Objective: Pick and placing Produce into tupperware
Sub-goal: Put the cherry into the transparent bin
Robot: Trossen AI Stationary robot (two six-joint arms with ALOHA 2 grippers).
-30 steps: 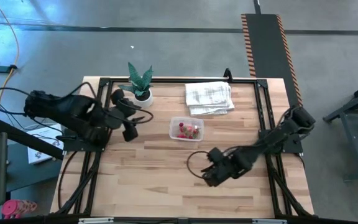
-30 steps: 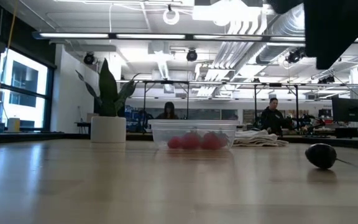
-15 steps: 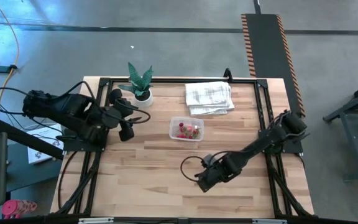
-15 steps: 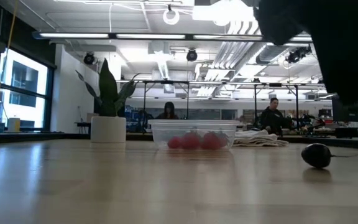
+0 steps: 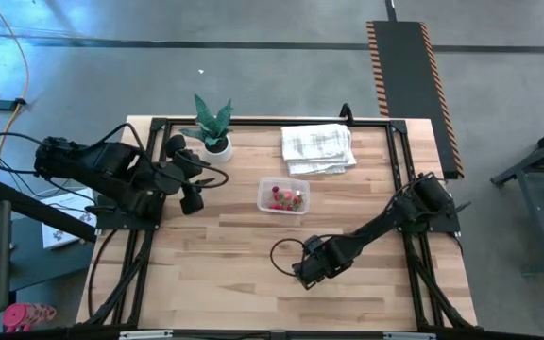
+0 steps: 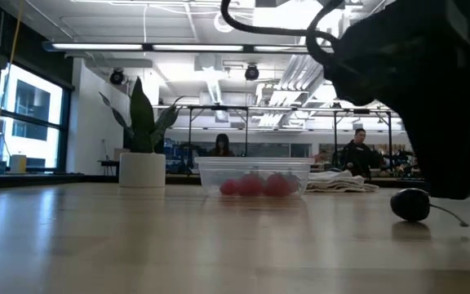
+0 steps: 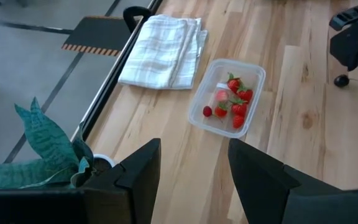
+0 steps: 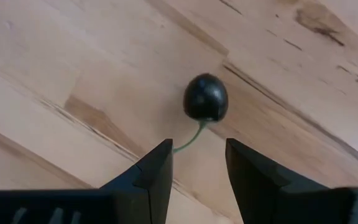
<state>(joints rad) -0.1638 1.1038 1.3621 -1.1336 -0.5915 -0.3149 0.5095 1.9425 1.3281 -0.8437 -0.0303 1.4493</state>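
Your right gripper [image 8: 196, 165] hangs with jaws apart over the dark cherry [image 8: 206, 97], at five o'clock from the tupperware [image 5: 282, 196]. Closing off-centre could roll the round fruit away.

I count six red berries [image 7: 232, 99] in one clear tupperware [image 7: 256, 73], and one dark cherry [image 8: 206, 98] with a green stem alone on the one wooden table [image 5: 215, 274]. There is one folded cloth [image 5: 317, 147], one potted plant [image 5: 213, 126], and two people [image 6: 356, 153] in the room behind.
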